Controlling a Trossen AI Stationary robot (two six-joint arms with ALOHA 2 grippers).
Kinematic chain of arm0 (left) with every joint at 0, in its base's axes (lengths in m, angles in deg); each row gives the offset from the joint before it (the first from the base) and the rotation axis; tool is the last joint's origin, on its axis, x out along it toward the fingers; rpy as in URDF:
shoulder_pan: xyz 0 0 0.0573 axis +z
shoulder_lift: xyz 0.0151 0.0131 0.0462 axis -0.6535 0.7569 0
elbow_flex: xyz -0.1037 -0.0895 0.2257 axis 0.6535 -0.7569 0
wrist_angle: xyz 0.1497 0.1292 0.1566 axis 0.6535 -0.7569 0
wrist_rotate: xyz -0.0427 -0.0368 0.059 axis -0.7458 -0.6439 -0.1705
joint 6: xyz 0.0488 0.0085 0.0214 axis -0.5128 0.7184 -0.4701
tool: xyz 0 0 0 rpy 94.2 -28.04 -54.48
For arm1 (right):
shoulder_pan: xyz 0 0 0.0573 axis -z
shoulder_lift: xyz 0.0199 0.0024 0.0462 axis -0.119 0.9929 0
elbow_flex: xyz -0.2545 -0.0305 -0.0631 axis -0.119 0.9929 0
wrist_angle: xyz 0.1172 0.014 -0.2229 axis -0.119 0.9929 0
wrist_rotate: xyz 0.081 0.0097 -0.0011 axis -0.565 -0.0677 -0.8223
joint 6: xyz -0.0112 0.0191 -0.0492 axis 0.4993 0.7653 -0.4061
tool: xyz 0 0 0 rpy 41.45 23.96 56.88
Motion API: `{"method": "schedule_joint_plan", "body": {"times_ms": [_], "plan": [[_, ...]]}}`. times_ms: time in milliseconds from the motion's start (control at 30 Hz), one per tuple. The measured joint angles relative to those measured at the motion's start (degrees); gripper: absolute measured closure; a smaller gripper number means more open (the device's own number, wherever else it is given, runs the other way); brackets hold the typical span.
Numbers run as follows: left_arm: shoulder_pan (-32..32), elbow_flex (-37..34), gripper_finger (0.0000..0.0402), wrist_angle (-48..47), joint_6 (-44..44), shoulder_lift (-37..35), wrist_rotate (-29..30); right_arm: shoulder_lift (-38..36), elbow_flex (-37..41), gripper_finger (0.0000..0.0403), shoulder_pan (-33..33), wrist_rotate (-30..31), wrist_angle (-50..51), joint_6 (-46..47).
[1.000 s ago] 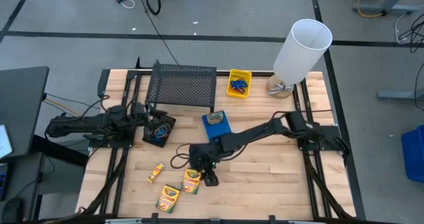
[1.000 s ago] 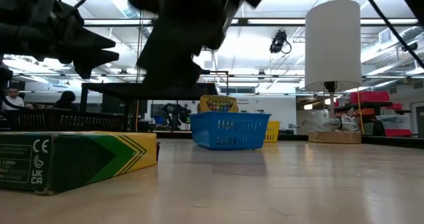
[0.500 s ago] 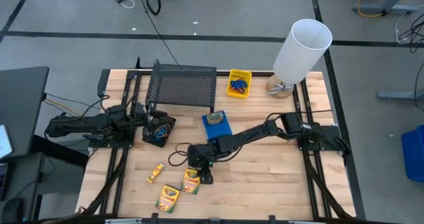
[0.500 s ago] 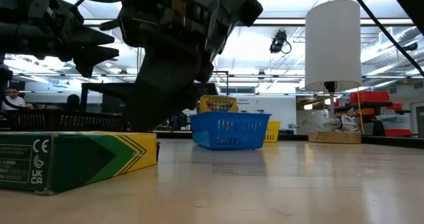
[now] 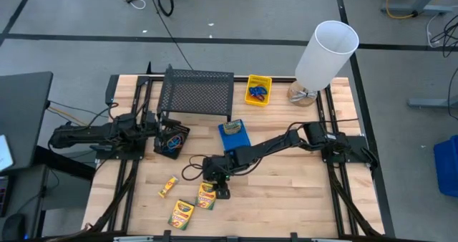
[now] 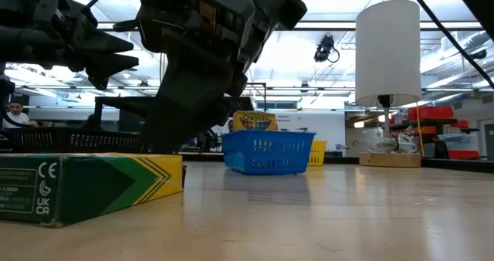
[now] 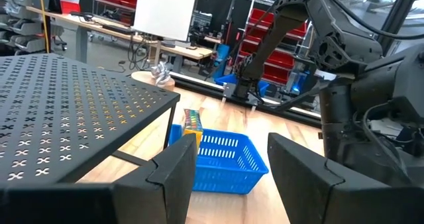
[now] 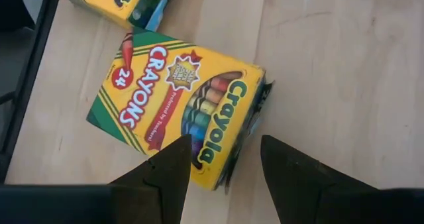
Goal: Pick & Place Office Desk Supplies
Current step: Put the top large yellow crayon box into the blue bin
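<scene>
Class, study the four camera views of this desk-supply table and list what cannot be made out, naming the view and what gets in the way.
- Black bin contents: high view, too small; the left tool hangs over it.
- Yellow bin contents: high view, too small.
- Crayon box in the blue bin: low view, the bin wall hides its lower part.
- Crayon box edge: right wrist view, covered by the right tool fingers.

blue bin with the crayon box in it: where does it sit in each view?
High view: blue bin near table centre, just in front of the black mesh rack.
Low view: mid-frame on the tabletop, left of the white cylinder.
Left wrist view: lower centre, beside the rack, seen between the left end effector's fingers.
Right wrist view: not in it.
Shared landmark: the crayon box standing in the bin.
</scene>
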State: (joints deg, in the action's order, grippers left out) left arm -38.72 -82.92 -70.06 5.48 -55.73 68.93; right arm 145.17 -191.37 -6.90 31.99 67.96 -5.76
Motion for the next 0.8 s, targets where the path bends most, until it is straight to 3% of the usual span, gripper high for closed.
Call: {"method": "schedule_joint_plan", "body": {"times_ms": [500, 600, 733, 800], "plan": [[0.02, -0.02, 0.0208, -0.48, -0.5, 0.02, 0.02, 3.19, -0.26, 0.0226, -1.53, -0.63, -2.69, -1.3], [0.02, -0.02, 0.0208, -0.59, -0.46, 0.02, 0.02, 3.23, -0.24, 0.027, -1.57, -0.54, -3.13, -1.43], [0.02, -0.02, 0.0208, -0.62, -0.44, 0.02, 0.02, 3.28, -0.24, 0.0378, -1.51, -0.58, -3.34, -2.24], [0.02, -0.02, 0.0208, -0.62, -0.47, 0.0, 0.04, 3.34, -0.24, 0.0391, -1.71, -0.14, -3.63, -2.79]]}}
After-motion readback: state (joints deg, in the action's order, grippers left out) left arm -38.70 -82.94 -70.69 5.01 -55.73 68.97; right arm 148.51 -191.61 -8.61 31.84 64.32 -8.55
